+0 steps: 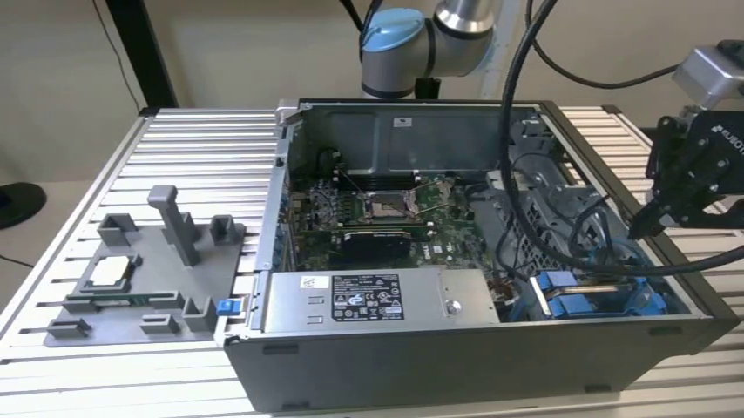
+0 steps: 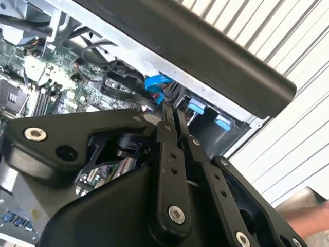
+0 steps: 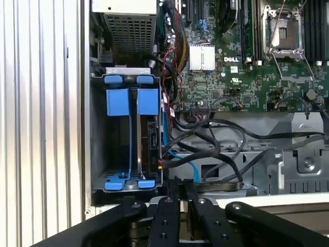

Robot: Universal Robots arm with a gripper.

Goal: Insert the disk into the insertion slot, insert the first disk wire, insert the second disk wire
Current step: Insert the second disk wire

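Hanging at the right edge of the exterior view, above the open computer case (image 1: 465,366), the claw (image 1: 646,228) has its black fingers (image 2: 172,123) pressed together with nothing between them. Just below its tips in the first wrist view, the insertion slot (image 3: 97,134) sits at the frame's left, a grey bay with blue plastic tabs. The disk (image 3: 152,146) stands on edge in its right-hand compartment, black cables (image 3: 205,149) running beside it. The motherboard (image 3: 257,67) fills the upper right. A grey fixture (image 1: 145,279) rests on the ribbed counter (image 1: 186,148) at left.
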